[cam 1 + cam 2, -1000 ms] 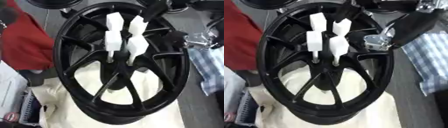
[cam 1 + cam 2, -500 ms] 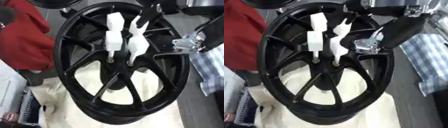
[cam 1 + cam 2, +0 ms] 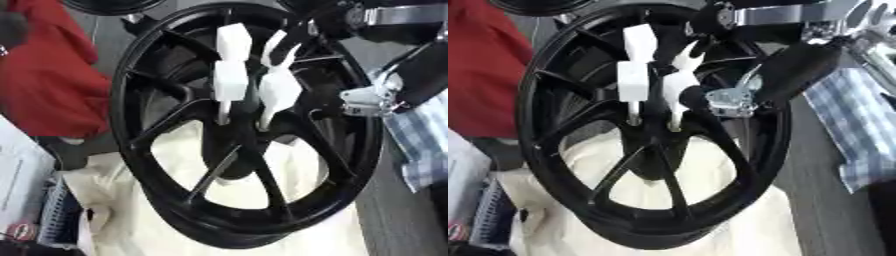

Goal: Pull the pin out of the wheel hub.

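Four white pins (image 3: 232,82) stand in the black wheel hub (image 3: 241,125).
Right hand (image 3: 710,97) reaches in from the upper right, touching the nearest pin; whether its fingers grip cannot be told. Cream cloth (image 3: 175,220) lies beneath.

The wheel (image 3: 245,135) stands on a cloth (image 3: 157,220), pins (image 3: 232,75) at its hub, the right hand (image 3: 737,97) just right of them

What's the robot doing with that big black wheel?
A black wheel stands on a cream cloth, with white pins sticking out of its hub. The robot's right hand has reached in from the upper right, next to the pins. No pin looks pulled out yet. Its left hand isn't showing.
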Available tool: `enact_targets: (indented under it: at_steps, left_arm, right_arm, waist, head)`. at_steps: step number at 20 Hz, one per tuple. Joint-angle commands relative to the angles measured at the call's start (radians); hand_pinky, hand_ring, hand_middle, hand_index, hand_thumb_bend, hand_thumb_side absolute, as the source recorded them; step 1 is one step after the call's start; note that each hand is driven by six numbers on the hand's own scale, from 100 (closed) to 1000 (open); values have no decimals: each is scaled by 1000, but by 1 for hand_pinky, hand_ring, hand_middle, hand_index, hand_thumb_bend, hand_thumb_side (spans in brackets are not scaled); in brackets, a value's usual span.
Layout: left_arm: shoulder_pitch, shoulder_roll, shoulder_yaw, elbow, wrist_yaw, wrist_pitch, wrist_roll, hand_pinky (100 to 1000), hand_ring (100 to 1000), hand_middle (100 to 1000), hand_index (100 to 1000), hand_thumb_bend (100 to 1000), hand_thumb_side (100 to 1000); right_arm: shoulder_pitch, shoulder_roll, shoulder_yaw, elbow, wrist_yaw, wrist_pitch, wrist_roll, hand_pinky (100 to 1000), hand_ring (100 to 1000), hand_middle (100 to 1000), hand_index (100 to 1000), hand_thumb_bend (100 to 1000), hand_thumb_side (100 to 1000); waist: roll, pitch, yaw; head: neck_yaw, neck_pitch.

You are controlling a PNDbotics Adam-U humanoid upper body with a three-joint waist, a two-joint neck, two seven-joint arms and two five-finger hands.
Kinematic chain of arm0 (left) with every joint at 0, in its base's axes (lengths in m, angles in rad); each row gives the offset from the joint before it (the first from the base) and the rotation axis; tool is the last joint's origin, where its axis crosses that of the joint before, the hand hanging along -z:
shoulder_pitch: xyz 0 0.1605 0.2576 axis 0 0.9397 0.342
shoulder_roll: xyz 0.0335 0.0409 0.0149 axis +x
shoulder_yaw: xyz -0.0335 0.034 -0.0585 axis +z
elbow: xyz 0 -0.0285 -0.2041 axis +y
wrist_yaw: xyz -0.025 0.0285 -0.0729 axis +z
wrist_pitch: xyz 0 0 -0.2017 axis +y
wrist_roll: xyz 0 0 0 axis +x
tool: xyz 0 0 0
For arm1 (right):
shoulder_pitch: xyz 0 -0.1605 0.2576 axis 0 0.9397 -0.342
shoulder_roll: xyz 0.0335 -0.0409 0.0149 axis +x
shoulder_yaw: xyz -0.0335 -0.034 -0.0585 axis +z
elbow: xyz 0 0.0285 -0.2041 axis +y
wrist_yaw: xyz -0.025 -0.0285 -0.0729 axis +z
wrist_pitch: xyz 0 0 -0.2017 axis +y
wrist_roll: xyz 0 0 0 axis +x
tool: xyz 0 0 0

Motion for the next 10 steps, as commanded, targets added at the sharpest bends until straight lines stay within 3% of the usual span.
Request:
enact_targets:
  at_steps: [1,10]
  left_arm:
    - [-12,13,9,-14,-1,1,1,823,727,627,783,100,677]
    - [-13,11,6,-14,-2,3,-2,823,727,627,781,100,682]
  right_arm:
    - [-6,-9,-12,12,1,-1,-1,901,955,843,897,235,573]
    - [3,-2,-15,41,13,-5,-7,902,957,842,897,239,576]
  waist:
    - [5,-12,2]
    - [1,-1,8]
  head:
    - [0,6]
    - [1,6]
